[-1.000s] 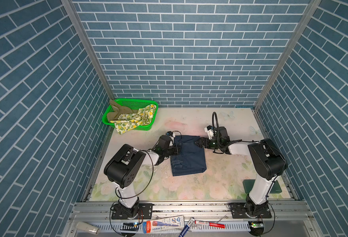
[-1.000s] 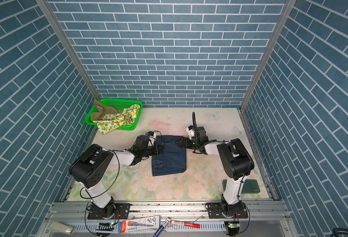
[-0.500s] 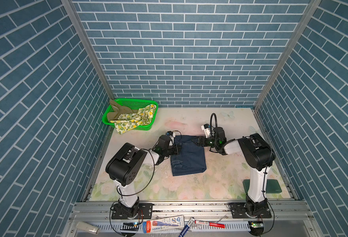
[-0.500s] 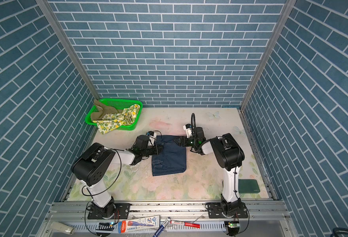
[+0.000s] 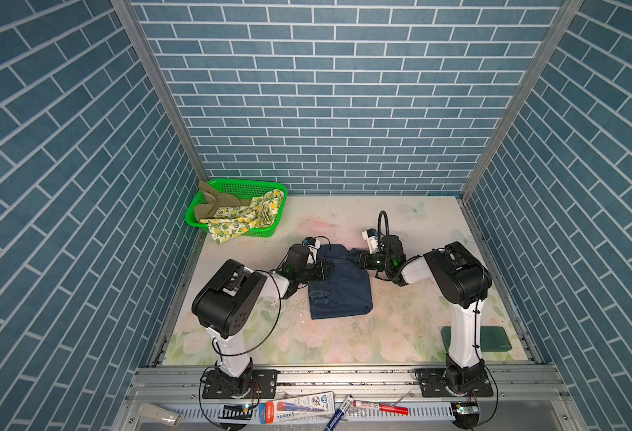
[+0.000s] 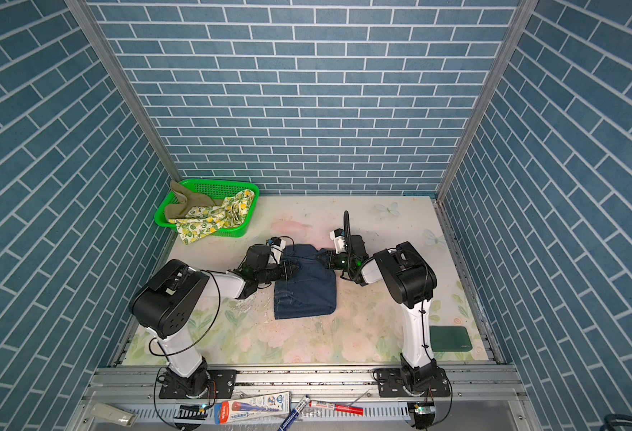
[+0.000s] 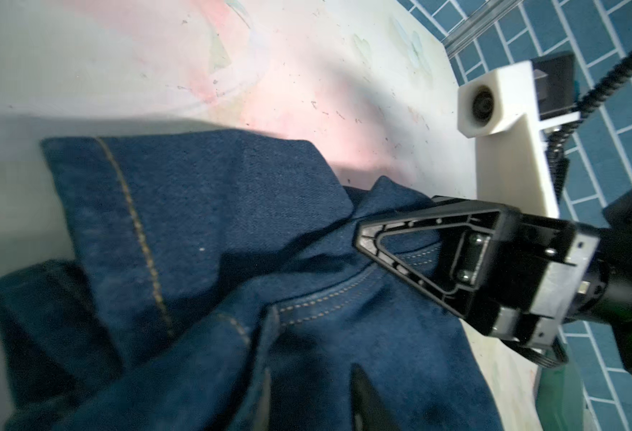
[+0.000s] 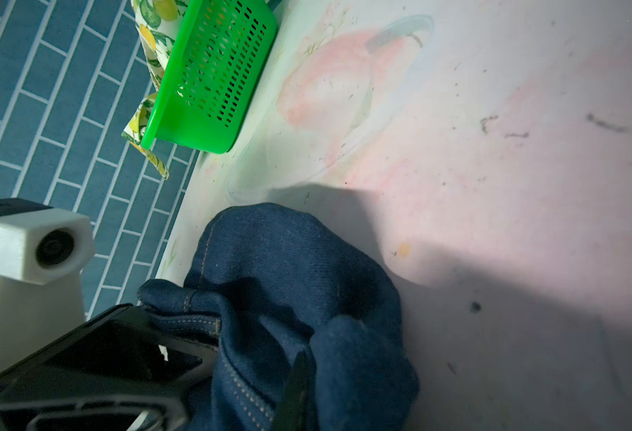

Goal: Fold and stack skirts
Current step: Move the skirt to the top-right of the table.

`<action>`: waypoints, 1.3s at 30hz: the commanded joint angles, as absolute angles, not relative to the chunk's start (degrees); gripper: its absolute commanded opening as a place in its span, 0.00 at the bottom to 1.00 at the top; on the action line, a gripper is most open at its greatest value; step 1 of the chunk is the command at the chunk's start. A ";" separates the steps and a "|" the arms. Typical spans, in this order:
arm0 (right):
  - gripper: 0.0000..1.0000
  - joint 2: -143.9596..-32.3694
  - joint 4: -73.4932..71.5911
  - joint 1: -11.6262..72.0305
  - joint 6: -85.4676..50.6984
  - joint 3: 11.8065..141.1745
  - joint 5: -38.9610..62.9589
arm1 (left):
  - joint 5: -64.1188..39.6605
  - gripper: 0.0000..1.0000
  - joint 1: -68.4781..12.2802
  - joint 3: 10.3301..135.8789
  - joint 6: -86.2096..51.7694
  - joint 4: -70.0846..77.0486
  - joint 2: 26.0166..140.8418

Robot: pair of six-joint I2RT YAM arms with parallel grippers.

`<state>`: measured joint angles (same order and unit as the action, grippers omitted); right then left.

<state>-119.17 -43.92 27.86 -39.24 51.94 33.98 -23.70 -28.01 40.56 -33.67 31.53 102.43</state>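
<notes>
The dark blue denim skirt (image 5: 340, 291) (image 6: 305, 291) lies folded mid-table, its far end bunched up. My right gripper (image 5: 355, 257) (image 6: 324, 257) is shut on its far right corner, and cloth wraps round the one finger showing in the right wrist view (image 8: 296, 377). At the skirt's far left edge my left gripper (image 5: 327, 266) (image 7: 311, 369) is open, fingers apart with denim lying across them. The lemon-print skirt (image 5: 243, 220) and the khaki skirt (image 5: 210, 203) lie crumpled in the green basket (image 5: 247, 184).
The basket stands at the back left corner, and the lemon skirt hangs over its front rim. A dark green pad (image 5: 493, 337) lies at the front right beside the right arm's base. Pens and tools lie on the front rail (image 5: 307, 408). Brick walls enclose three sides.
My right gripper moved left onto the denim skirt's far right corner and closed on it. My left gripper has opened at the far left edge. The skirt's far end is now more bunched.
</notes>
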 commanded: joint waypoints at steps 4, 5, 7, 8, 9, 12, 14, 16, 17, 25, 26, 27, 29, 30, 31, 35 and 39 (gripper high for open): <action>0.00 -115.49 -38.22 24.76 -44.15 53.32 21.66 | -23.47 0.76 -27.38 39.73 -30.58 21.40 93.77; 0.00 -115.41 -37.81 23.62 -44.96 53.81 20.33 | -23.85 0.81 -27.42 39.74 -30.04 20.09 91.72; 0.00 -115.10 -36.06 21.21 -46.28 54.99 17.01 | -24.12 0.84 -27.47 39.75 -28.67 17.54 88.16; 0.00 -114.92 -35.48 19.78 -46.89 55.75 15.67 | -23.72 0.86 -27.44 39.74 -28.08 16.15 86.08; 0.00 -114.67 -34.61 18.38 -47.73 56.51 14.08 | -23.19 0.87 -27.48 39.62 -27.86 15.03 83.96; 0.00 -114.07 -33.15 14.16 -49.31 59.29 9.56 | -21.38 0.87 -27.58 37.39 -28.10 13.62 78.32; 0.00 -114.46 -32.93 11.27 -50.48 61.21 5.82 | -20.77 0.87 -27.62 35.74 -28.55 13.61 75.70; 0.00 -115.77 -32.09 8.22 -51.23 64.61 1.79 | -20.68 0.87 -27.70 34.76 -28.82 13.58 73.94; 0.00 -116.44 -31.65 7.00 -51.81 66.10 -0.11 | -20.58 0.87 -27.77 34.29 -28.78 13.53 73.26; 0.00 -120.79 -30.43 0.02 -60.12 74.34 -16.33 | -21.76 0.88 -28.29 33.21 -27.81 14.84 73.84; 0.00 -121.16 -31.20 -0.12 -61.16 74.52 -19.42 | -21.93 0.88 -28.30 33.08 -27.77 15.33 74.31; 0.00 -121.72 -30.98 -0.43 -62.38 75.19 -21.67 | -22.26 0.88 -28.36 32.91 -27.79 15.93 74.80; 0.00 -123.32 -30.23 -1.32 -64.57 77.02 -24.19 | -22.63 0.88 -28.35 32.54 -27.78 16.78 75.59; 0.00 -124.35 -29.39 -1.85 -66.10 78.01 -25.46 | -22.64 0.88 -28.30 32.53 -27.66 16.86 75.84; 0.00 -125.16 -28.83 -2.36 -67.14 78.84 -26.00 | -22.67 0.88 -28.31 32.56 -27.54 16.79 75.95; 0.00 -127.64 -22.97 -3.58 -71.40 82.00 -29.95 | -22.52 0.88 -28.35 32.24 -27.85 17.13 75.98; 0.00 -128.10 -16.79 -4.37 -79.48 83.46 -32.46 | -22.44 0.88 -28.30 32.48 -28.12 17.16 76.40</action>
